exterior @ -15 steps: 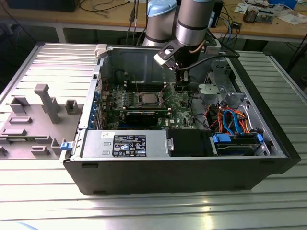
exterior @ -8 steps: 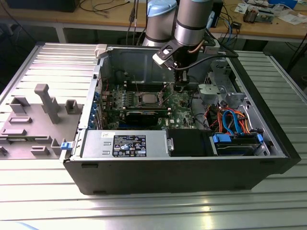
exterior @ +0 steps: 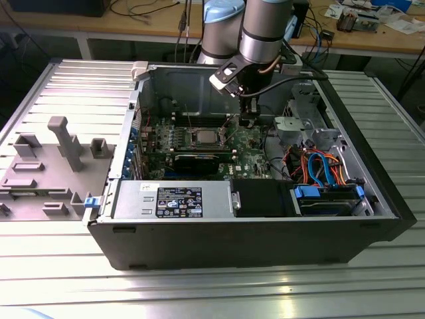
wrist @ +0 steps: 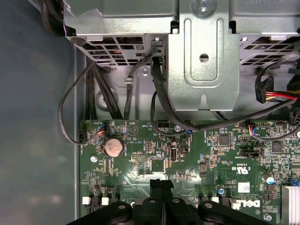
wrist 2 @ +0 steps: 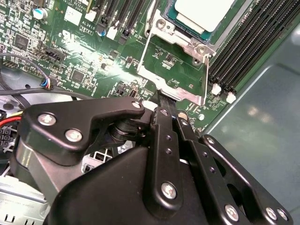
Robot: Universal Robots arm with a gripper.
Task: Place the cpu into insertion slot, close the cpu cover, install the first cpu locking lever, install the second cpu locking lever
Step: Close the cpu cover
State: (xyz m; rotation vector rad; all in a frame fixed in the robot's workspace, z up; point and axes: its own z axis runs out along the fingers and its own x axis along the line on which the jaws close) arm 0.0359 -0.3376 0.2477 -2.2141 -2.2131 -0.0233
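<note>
**Gripper at the raised cpu cover**

The cpu [wrist 2: 204, 11] sits in the insertion slot [exterior: 192, 138], just beyond the gripper [wrist 2: 165, 99]. Its fingers [wrist 2: 164, 126] are drawn together, tips at the free edge of the swung-open cpu cover [wrist 2: 180, 93]; whether they pinch it is unclear.

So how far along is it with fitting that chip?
Done: the cpu already sits in the insertion slot. In hand: the gripper, shut, is at the free edge of the cpu cover; whether it touches is unclear. Left: the cover lies swung open, green board showing through its opening, so closing it and both locking levers remain.
</note>
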